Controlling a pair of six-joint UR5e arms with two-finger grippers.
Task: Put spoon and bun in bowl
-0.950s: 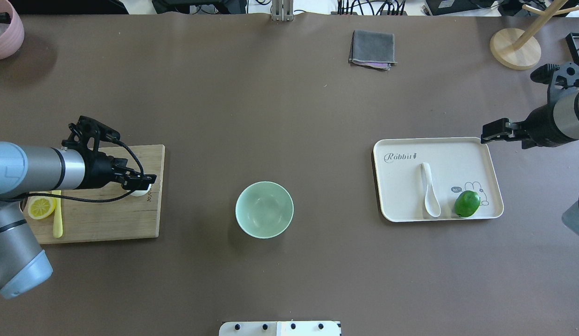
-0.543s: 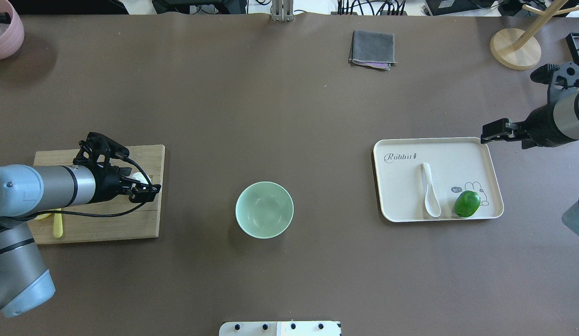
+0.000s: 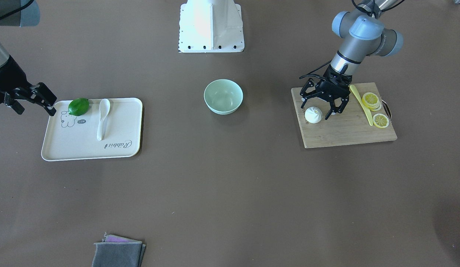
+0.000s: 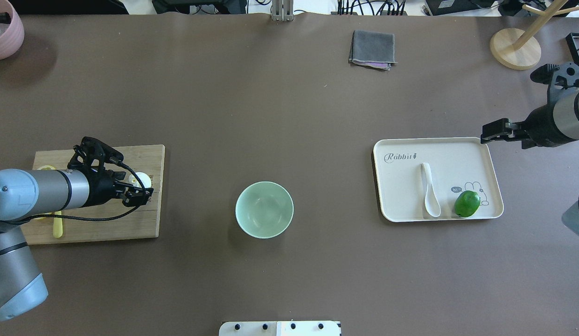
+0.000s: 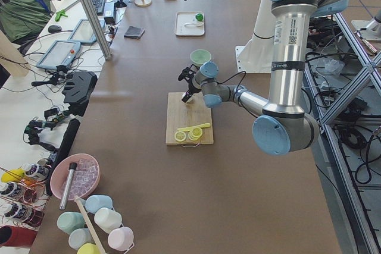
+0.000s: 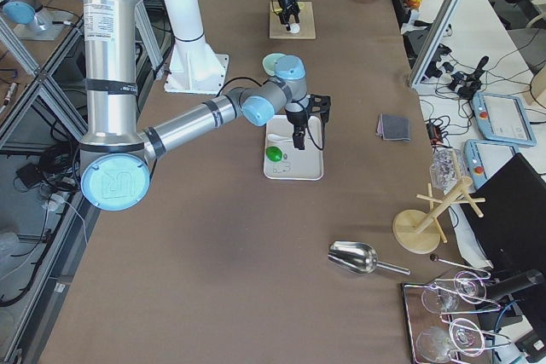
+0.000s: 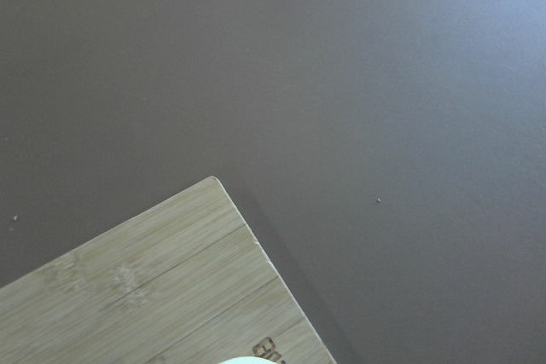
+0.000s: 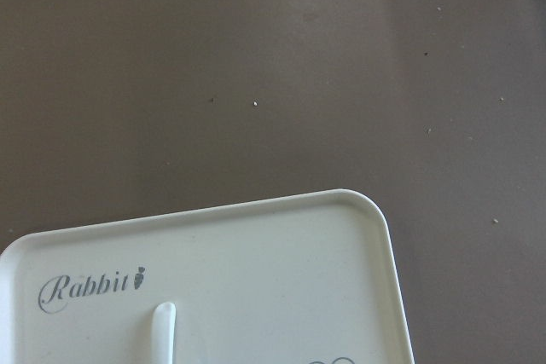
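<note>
The white bun (image 3: 313, 115) sits on the wooden cutting board (image 3: 348, 133), near its edge on the bowl's side. My left gripper (image 3: 318, 110) is open and points down over the bun, a finger on each side; I cannot tell if they touch it. In the overhead view the bun (image 4: 141, 178) peeks out beside that gripper (image 4: 139, 192). The mint-green bowl (image 4: 264, 210) stands empty mid-table. The white spoon (image 4: 429, 191) lies on the white tray (image 4: 457, 154). My right gripper (image 3: 31, 99) is open and empty, off the tray's far corner.
A green round fruit (image 4: 467, 203) lies on the tray beside the spoon. Lemon slices (image 3: 374, 104) and a yellow stick (image 3: 361, 102) lie on the board. A folded grey cloth (image 4: 372, 49), a pink bowl (image 4: 4, 32) and a wooden stand (image 4: 515, 48) are at the far side.
My left gripper has moved a little toward the near side and down and now stands over the bun. The right arm, spoon and bowl have not moved.
</note>
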